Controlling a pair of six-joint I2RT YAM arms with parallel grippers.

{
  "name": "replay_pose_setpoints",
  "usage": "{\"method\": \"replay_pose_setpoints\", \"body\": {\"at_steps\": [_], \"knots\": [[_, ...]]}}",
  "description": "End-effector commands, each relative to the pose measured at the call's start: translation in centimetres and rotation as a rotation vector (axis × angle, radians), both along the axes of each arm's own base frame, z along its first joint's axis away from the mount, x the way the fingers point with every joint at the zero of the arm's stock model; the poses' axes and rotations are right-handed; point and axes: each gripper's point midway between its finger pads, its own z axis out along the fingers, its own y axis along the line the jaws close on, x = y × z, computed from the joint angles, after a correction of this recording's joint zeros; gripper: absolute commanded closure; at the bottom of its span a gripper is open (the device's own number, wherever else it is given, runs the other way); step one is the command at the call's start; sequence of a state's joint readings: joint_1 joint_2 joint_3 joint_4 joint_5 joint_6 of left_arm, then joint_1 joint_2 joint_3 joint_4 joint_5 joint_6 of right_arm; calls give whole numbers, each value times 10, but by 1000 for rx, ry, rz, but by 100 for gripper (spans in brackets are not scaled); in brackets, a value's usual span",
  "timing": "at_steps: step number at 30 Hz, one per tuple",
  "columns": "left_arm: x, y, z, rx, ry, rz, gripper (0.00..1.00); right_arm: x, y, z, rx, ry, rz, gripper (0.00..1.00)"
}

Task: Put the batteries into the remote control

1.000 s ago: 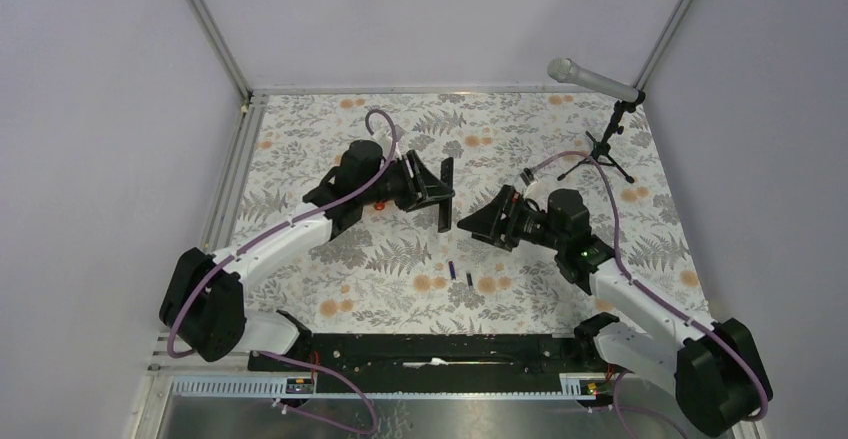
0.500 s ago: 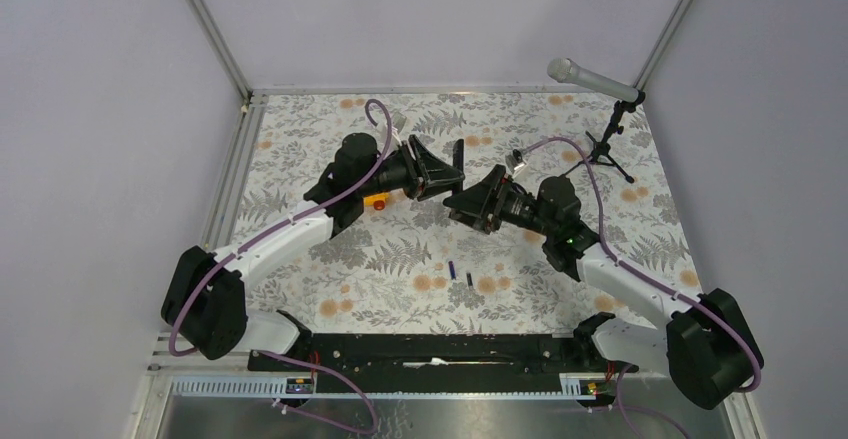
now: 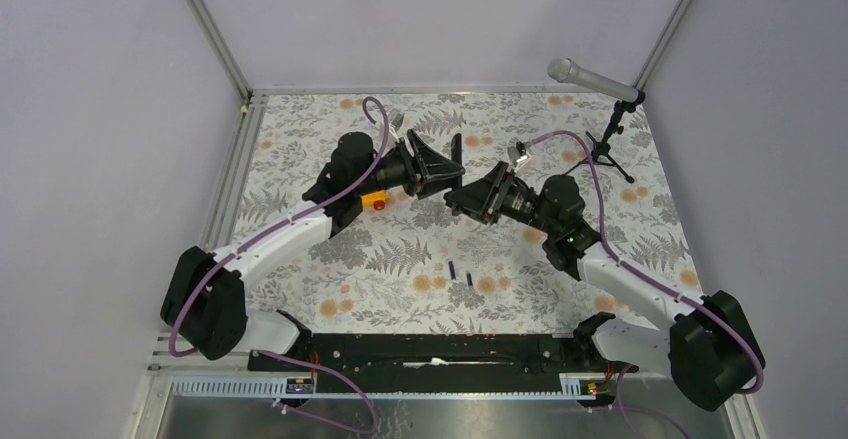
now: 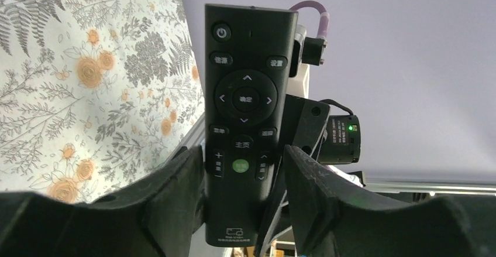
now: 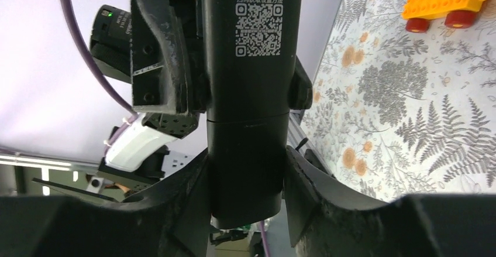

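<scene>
The black remote control [image 4: 245,93] hangs in the air between both arms. In the left wrist view its button face shows; my left gripper [image 4: 243,151] stands open around its lower end, with a gap at the right finger [image 4: 310,181]. In the right wrist view its back with QR codes [image 5: 248,64] shows, and my right gripper [image 5: 247,154] is shut on it, both fingers against its sides. From above, the left gripper [image 3: 447,172] and right gripper [image 3: 458,197] meet mid-table. Two batteries lie on the table nearer the bases: one purplish-blue [image 3: 452,268], one darker [image 3: 469,279].
An orange toy car [image 3: 375,200] sits under the left arm's wrist and also shows in the right wrist view [image 5: 447,2]. A microphone [image 3: 595,81] on a small tripod [image 3: 605,154] stands at the back right. Metal frame rails edge the floral table [image 3: 300,289].
The right gripper moved left to meet the left one and closed on the remote. The left gripper's jaws widened around the remote.
</scene>
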State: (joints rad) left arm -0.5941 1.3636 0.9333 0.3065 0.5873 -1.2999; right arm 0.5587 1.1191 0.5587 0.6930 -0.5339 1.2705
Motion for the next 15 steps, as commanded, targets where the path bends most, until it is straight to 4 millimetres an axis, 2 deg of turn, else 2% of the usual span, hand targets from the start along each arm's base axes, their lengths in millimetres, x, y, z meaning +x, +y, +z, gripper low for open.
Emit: {"method": "replay_pose_setpoints", "body": {"at_steps": [1,5,7,11,15], "knots": [[-7,5,28,-41,-87,-8,38,2,4,21,-70,-147,-3,63],[2,11,12,82,-67,45,13,8,3,-1,-268,-193,-38,66],[10,17,-2,194,-55,86,8,14,-2,-16,-382,-211,-59,66],[25,35,-15,404,-78,155,7,22,-11,-40,-586,-245,-100,69],[33,41,-7,457,-114,183,9,22,-16,-57,-729,-269,-94,70]]}}
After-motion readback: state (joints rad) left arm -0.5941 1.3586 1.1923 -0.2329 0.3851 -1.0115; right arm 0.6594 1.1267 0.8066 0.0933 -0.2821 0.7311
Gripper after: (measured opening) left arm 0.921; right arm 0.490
